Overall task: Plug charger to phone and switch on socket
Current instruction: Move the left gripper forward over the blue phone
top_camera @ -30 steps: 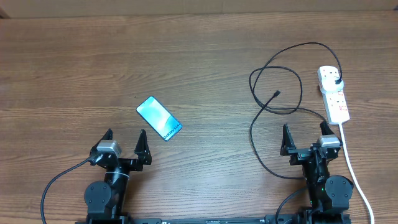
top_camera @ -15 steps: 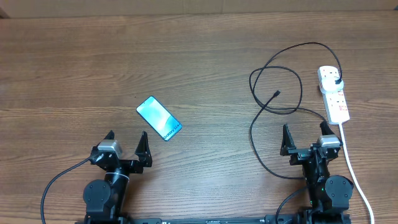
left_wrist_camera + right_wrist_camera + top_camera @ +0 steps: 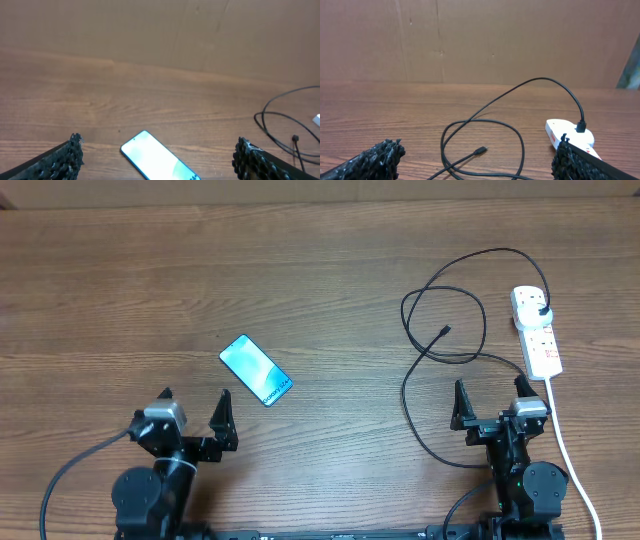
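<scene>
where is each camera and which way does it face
overhead: above the table, looking straight down; phone, charger, socket; left gripper and right gripper at the near edge.
left wrist: low on the left arm, facing forward over the phone; its fingers at the bottom corners.
right wrist: low on the right arm, facing forward at charger loops and socket; its fingers at the bottom corners.
shared: overhead and left wrist both show the phone; the charger shows in all three.

Open table surrounds the phone; charger loops flank the socket.
</scene>
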